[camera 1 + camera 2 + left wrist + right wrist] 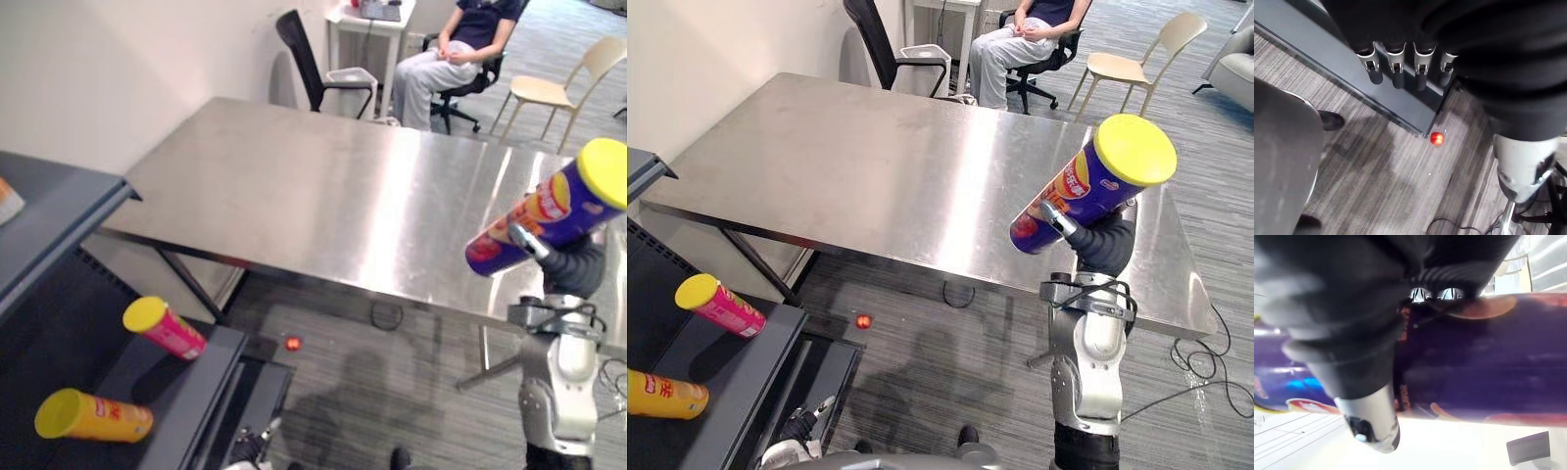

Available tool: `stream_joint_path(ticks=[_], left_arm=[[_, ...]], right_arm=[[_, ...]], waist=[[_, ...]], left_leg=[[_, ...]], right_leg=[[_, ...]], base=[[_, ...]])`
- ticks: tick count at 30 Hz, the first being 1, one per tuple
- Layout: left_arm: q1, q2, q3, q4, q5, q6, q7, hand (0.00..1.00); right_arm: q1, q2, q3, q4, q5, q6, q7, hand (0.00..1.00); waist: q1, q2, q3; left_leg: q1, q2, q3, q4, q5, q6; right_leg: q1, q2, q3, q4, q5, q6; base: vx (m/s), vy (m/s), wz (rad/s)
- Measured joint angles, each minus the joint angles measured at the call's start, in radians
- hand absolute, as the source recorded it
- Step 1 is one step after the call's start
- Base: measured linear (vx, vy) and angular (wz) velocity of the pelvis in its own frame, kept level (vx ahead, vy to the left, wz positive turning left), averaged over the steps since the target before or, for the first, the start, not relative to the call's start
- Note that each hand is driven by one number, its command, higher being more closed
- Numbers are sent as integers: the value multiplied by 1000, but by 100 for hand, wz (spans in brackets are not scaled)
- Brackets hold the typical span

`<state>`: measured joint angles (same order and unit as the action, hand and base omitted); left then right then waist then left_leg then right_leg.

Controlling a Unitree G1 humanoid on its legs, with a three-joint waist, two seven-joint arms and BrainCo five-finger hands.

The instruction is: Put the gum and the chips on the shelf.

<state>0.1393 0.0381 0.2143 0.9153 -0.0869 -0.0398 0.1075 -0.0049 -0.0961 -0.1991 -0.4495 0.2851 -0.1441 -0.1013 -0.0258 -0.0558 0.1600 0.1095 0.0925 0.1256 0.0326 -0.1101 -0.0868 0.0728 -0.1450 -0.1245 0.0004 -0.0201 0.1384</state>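
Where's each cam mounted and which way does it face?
Left eye view: head, looking down at steel table and shelf; right hand shows.
Right eye view: same head, same scene; that hand grips purple chips can.
Left wrist view: along left hand, facing floor, shelf edge, red object.
Right wrist view: along right hand, against the can.
Shared: both eyes and left wrist see the red object.

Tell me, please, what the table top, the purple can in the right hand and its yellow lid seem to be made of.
Table top: likely brushed stainless steel; silver, with streaky light reflections.
Purple can, held by the right hand: probably printed cardboard with a glossy film; it shows a faint sheen, though metal cannot be excluded.
Yellow lid: seemingly plastic; smooth, evenly coloured, dull.
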Motion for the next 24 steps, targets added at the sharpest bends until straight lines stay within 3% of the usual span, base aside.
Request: stream_joint_path(ticks=[2,6,8,10,11,12,13,14,15,17,20,21,22,24], left_arm=[[1,1,10,-1,-20,0,-5,0],[1,-4,30,-10,-49,0,-6,0],[1,-7,40,-24,-68,0,-5,0],[2,-12,46,-49,-68,1,-2,0],[-14,-19,49,-57,-70,-1,2,0],[-18,-23,54,-57,-72,-1,2,0],[-22,-26,63,-56,-77,-1,0,0],[-24,-37,75,-58,-106,-1,-1,0],[-16,-31,90,-59,-123,-4,-4,0],[5,-37,110,-58,-133,-4,-4,0],[36,-43,126,-25,-135,0,-7,0],[43,-52,152,4,-133,1,-6,0],[54,-61,168,17,-132,5,-6,0],[61,-69,197,43,-127,15,-5,0]], right_arm=[[7,0,21,-2,1,0,4,100],[-1,3,102,15,10,0,21,100],[-26,18,133,47,11,0,20,100],[-71,25,150,77,10,0,18,100],[-130,17,129,105,9,-2,7,100],[-151,16,116,120,8,0,0,100],[-170,14,99,134,8,1,-6,100],[-194,18,82,160,6,2,-18,100],[-194,27,68,175,4,2,-37,100],[-188,26,74,174,-1,2,-43,100],[-174,26,44,165,-2,-4,-44,100],[-145,25,-6,164,-3,-3,-48,100],[-131,26,-30,164,-3,-2,-51,100],[-100,34,-68,164,-12,0,-59,100]], waist=[[0,-2,2],[4,8,19],[6,17,32],[10,34,39],[30,32,61],[30,41,68],[30,52,76],[33,56,88],[40,55,96],[41,51,98],[24,84,78],[11,103,64],[1,114,57],[-1,118,49]], left_leg=[[-48,3,-20,104,-42,3],[-122,-3,-128,170,-51,-1],[-182,-4,-216,169,-20,-19],[-239,4,-301,123,50,-35],[-273,-11,-244,9,235,4],[-267,-15,-201,-52,297,55],[-273,-6,-137,-37,274,90],[-312,7,-8,126,150,130],[-308,39,136,352,39,143],[-217,96,227,463,-8,114],[-82,172,304,472,-23,113],[-28,196,329,419,12,115],[0,201,338,358,65,110],[20,195,357,241,77,94]], right_leg=[[-67,-20,0,167,-86,-2],[-70,-37,-94,244,-134,-15],[-83,-36,-178,259,-146,-34],[-125,-27,-269,304,-169,-68],[-139,-18,-354,287,-196,-107],[-134,-29,-396,275,-194,-119],[-133,-41,-448,273,-188,-128],[-129,-61,-513,284,-186,-133],[-102,-88,-583,282,-187,-136],[-84,-101,-638,265,-184,-146],[-88,-103,-728,247,-182,-154],[-89,-108,-792,247,-181,-154],[-90,-106,-830,247,-178,-150],[-93,-104,-896,244,-167,-152]], base=[[-57,0,19],[-103,-52,69],[-125,-121,133],[-143,-178,183],[-157,-155,189],[-220,-107,198],[-173,-12,136],[-219,-111,174],[-135,-120,159],[-180,-117,118],[-158,-9,106],[-143,51,150],[-159,106,134],[-127,159,107]])
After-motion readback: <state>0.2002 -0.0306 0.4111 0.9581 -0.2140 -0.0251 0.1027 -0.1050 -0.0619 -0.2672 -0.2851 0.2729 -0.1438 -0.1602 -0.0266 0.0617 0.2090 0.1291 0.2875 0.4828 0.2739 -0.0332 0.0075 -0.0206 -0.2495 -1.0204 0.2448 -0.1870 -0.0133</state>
